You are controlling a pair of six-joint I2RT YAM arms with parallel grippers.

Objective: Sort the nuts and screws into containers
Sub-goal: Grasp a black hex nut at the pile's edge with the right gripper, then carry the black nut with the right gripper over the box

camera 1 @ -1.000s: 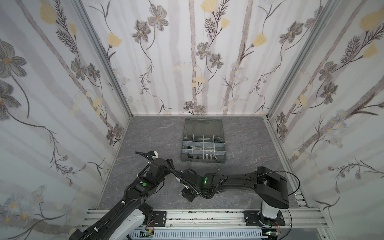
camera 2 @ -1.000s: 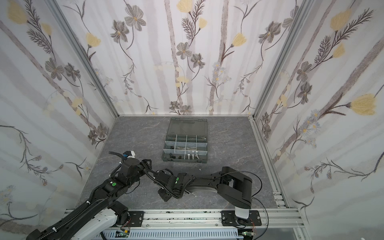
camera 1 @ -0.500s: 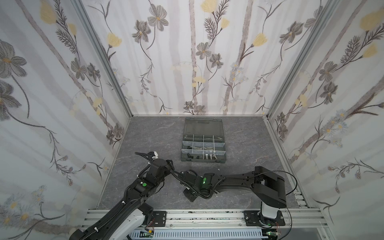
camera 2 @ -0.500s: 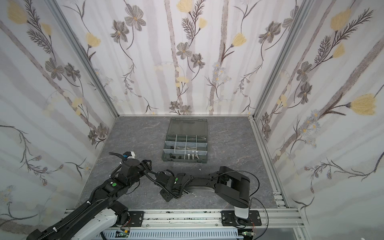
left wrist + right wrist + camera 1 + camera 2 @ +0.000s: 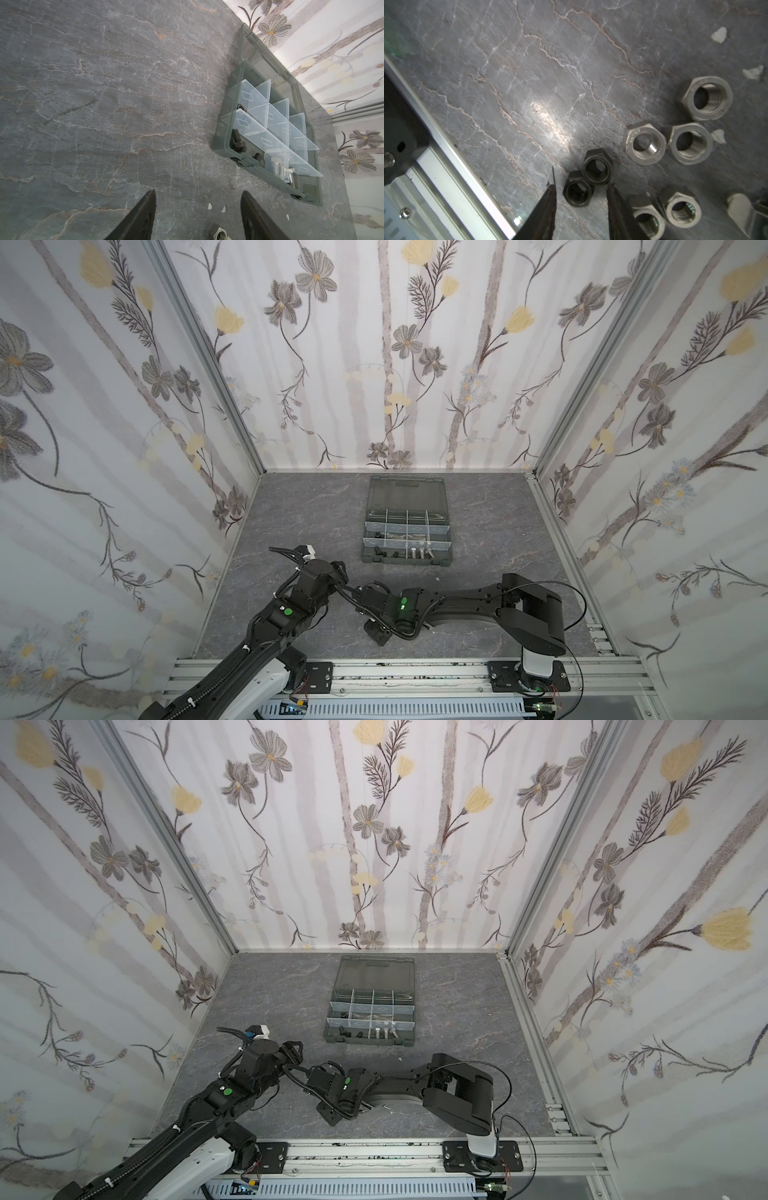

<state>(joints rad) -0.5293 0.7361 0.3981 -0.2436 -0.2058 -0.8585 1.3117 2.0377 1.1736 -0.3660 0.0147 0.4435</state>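
In the right wrist view my right gripper (image 5: 581, 186) is open and straddles a black nut (image 5: 577, 191), with a gap on each side. A second black nut (image 5: 597, 167) touches the first one. Several silver hex nuts (image 5: 644, 143) and a wing nut (image 5: 739, 205) lie beside them. My left gripper (image 5: 198, 193) is open above bare table, with one silver nut (image 5: 219, 233) between its fingers. The open organiser case (image 5: 405, 562) (image 5: 368, 1042) (image 5: 222, 137) holds black screws (image 5: 238, 141) and silver bolts (image 5: 278, 168) in its near containers. In both top views the arms hide the loose nuts.
The front aluminium rail (image 5: 452, 166) runs close to the black nuts. Small white flecks (image 5: 209, 206) (image 5: 719, 34) dot the grey stone table (image 5: 478, 531). Floral walls close in three sides. The two wrists sit close together in front of the case.
The right arm has edged slightly to the left and its jaws have narrowed a little round the black nut. The left arm has stayed still.
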